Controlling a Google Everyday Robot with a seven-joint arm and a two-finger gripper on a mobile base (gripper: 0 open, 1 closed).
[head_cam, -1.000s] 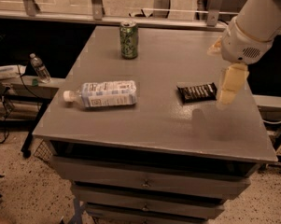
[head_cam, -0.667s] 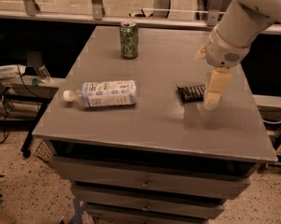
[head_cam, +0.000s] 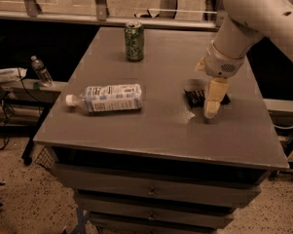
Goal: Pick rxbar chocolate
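Note:
The rxbar chocolate (head_cam: 195,95), a small flat bar in a black wrapper, lies on the right part of the grey table top (head_cam: 155,126). My gripper (head_cam: 212,110) hangs on the white arm from the upper right. It points down and covers the bar's right half, with its tips just in front of the bar, close to the table top.
A clear plastic bottle (head_cam: 107,98) with a white-blue label lies on its side at the left. A green soda can (head_cam: 134,41) stands at the back. A small bottle (head_cam: 41,71) stands on a shelf left of the table. Drawers sit below the front edge.
The arm has swung left and the gripper has moved from the bar's right end to over the bar. The bar, bottle and can have not moved.

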